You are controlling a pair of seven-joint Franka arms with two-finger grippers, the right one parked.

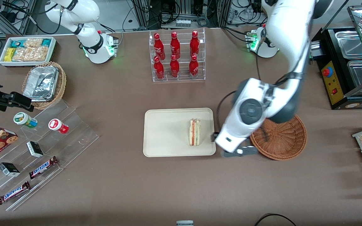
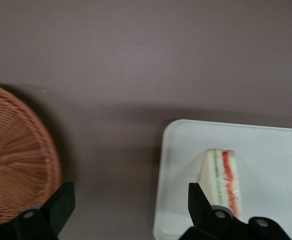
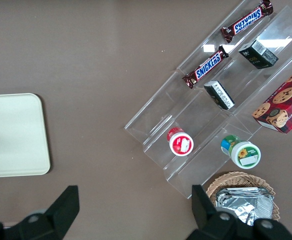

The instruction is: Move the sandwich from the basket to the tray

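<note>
Sandwich (image 1: 194, 132) rests on its side on the tray (image 1: 165, 131), at the edge nearest the basket (image 1: 283, 138), which holds nothing. Above the gap between tray and basket hangs the gripper (image 2: 131, 210), fingers spread wide and gripping nothing. Placement looks complete; a clean retreat means rising straight, clear of the tray rim. Only the wrist view shows the parted fingers (image 2: 201, 200); the front view hides them beneath the arm.

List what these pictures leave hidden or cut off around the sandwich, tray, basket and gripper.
- Basket: front view, the arm covers one side; wrist view, cut off by the frame.
- Gripper: front view, fingers hidden under the arm; left wrist view shows them spread.
- Tray: left wrist view, partly cropped.
- Sandwich: its underside is unseen.
</note>
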